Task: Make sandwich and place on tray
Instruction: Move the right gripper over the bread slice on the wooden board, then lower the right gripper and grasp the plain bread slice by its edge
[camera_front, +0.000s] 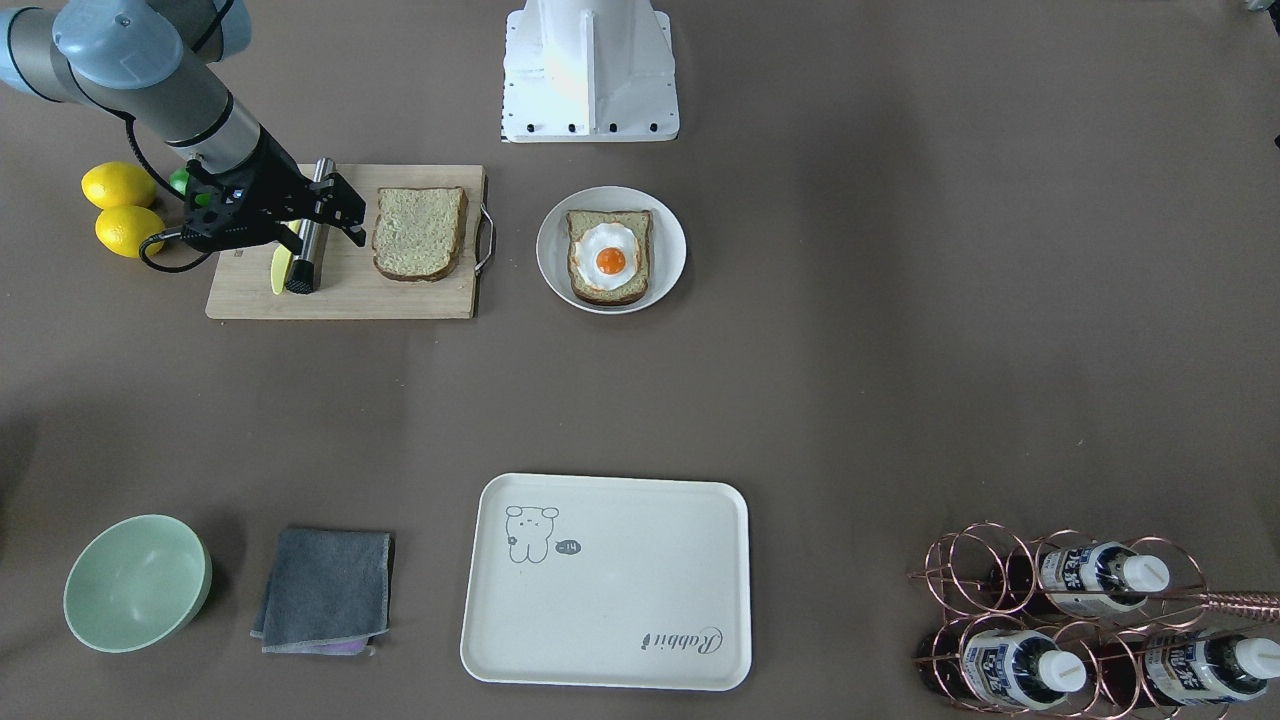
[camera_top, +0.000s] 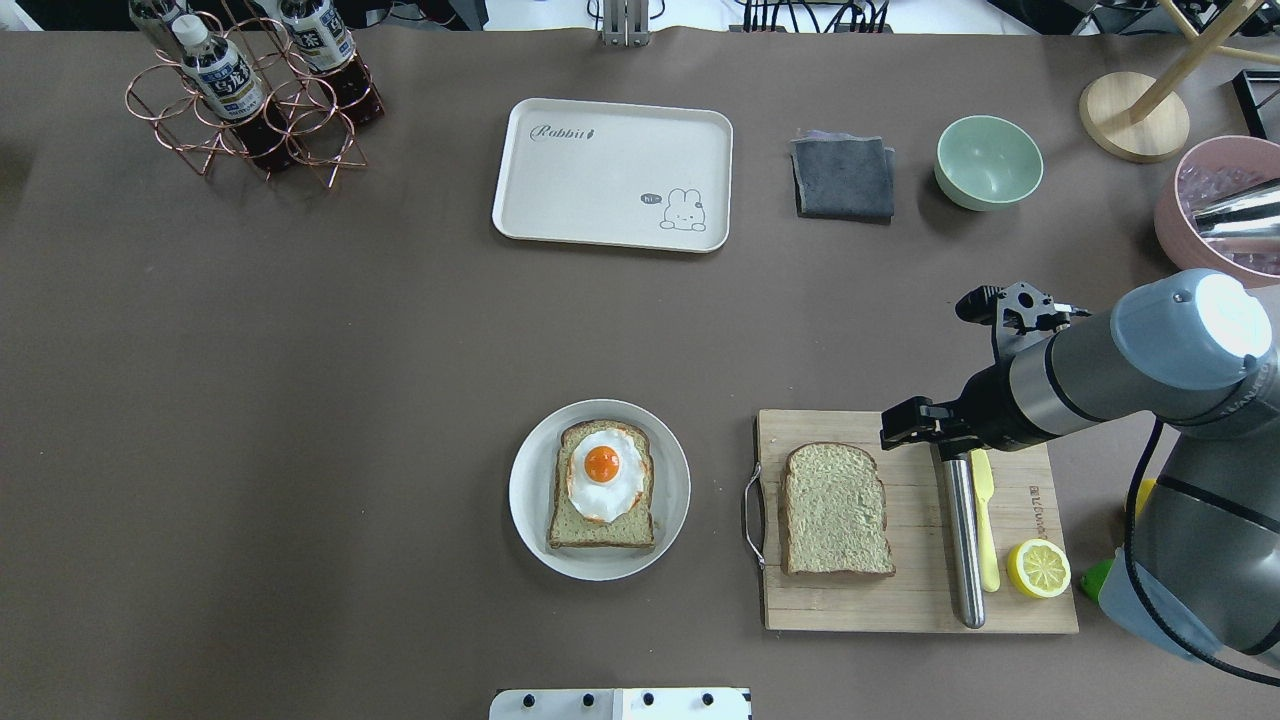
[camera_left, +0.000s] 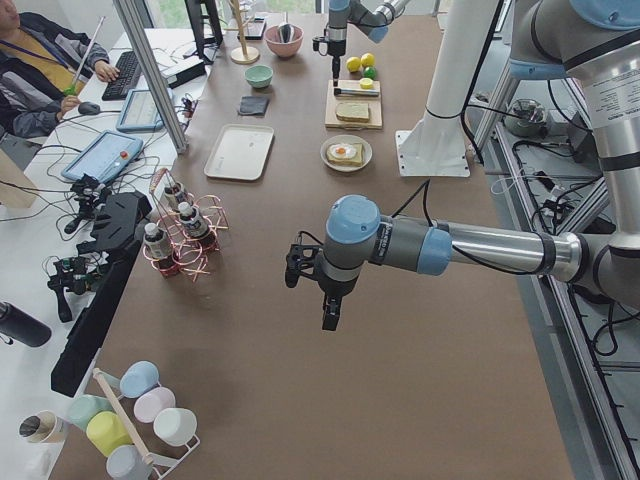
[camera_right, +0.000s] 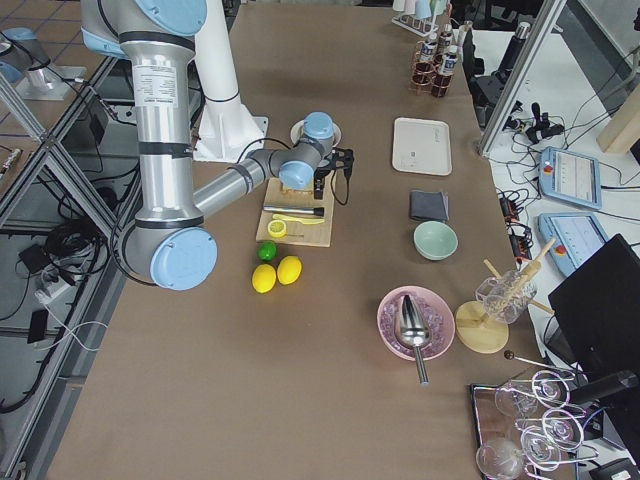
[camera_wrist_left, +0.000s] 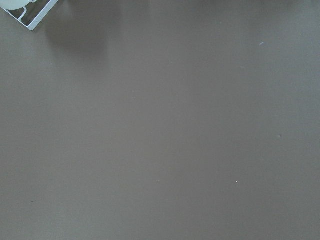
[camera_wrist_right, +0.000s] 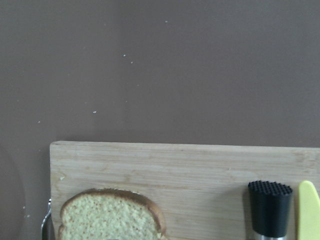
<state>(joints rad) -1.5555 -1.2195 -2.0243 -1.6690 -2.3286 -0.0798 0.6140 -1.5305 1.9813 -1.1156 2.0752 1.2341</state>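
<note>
One bread slice (camera_front: 420, 232) lies on the wooden cutting board (camera_front: 340, 295); it also shows in the right wrist view (camera_wrist_right: 112, 215). A second slice with the fried egg (camera_front: 610, 258) on top lies on the round white plate (camera_front: 670, 225). The cream tray (camera_front: 620, 600) with the rabbit drawing stands bare at the table's far side. My right gripper (camera_front: 352, 212) hovers open and empty over the board, between the bread and a steel-handled tool (camera_front: 308, 235). My left gripper (camera_left: 329, 315) shows only in the exterior left view, above bare table; it is open and empty.
A yellow knife (camera_top: 983, 520) and a lemon half (camera_top: 1039, 568) lie on the board. Two lemons (camera_front: 120, 205) sit beside it. A green bowl (camera_front: 137, 582), a grey cloth (camera_front: 325, 590) and a copper bottle rack (camera_front: 1090, 620) flank the tray.
</note>
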